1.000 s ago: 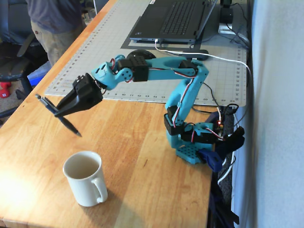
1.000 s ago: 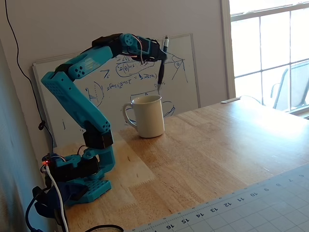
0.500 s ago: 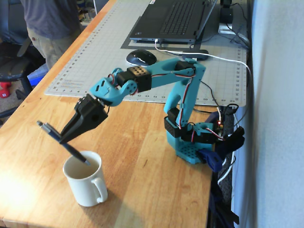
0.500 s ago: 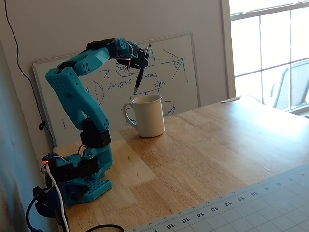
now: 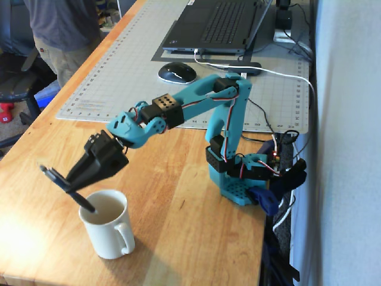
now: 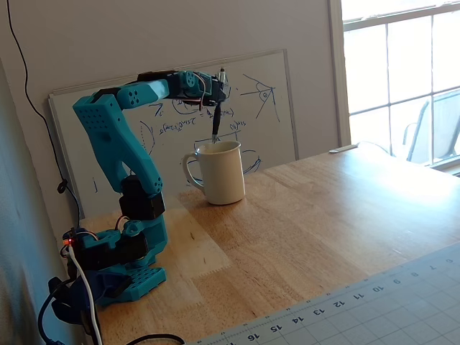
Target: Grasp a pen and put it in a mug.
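Clamped on the slim dark pen (image 5: 66, 189), the black two-finger gripper (image 5: 74, 179) of the teal plastic arm (image 5: 220, 113) hangs just above the plain cream-white ceramic mug (image 5: 110, 229), its jaws pressed against the pen's middle. In one fixed view the pen slants down, its lower end just above the mug's opening while its upper end juts out beyond the gripper. In the other fixed view the pen (image 6: 217, 115) stands nearly upright over the mug (image 6: 219, 172), with the gripper (image 6: 218, 100) directly above the opening.

I judge the task nearly finished: the grasp and carry are done, the tip is just above the rim, and only the lowering, release and withdrawal remain.

The mug is a smooth glazed cylinder with one loop handle, standing upright on the warm, faintly grained wooden table (image 5: 178, 202). The pen is thin, straight and hard. A grey gridded cutting mat (image 5: 125, 59) lies well apart.
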`<state>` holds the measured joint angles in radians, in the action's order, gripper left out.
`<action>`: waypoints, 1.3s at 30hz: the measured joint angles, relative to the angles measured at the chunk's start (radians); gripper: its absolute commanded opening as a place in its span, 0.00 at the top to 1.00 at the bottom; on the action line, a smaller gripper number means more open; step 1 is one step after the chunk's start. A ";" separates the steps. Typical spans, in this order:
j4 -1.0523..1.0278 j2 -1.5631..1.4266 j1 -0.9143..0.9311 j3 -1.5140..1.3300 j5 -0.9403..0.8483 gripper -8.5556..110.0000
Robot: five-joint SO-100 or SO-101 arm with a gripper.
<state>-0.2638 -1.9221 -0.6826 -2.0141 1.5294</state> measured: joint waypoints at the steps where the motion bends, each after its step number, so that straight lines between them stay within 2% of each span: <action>1: 0.000 0.000 0.000 -0.018 -0.029 0.92; 8: 0.003 -0.018 0.000 -0.161 -0.169 0.92; 15: 0.005 -0.110 0.000 -0.357 -0.186 0.92; 21: 0.005 -0.215 0.038 -0.407 -0.186 0.92; 27: 0.005 -0.265 0.049 -0.408 -0.186 0.80; 33: 0.005 -0.272 0.049 -0.408 -0.189 0.81; 36: 0.005 -0.282 0.049 -0.408 -0.253 0.82; 39: -0.023 -0.302 0.063 -0.417 -0.391 0.82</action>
<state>-0.2869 -2.2243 -0.6197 -2.4314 1.1382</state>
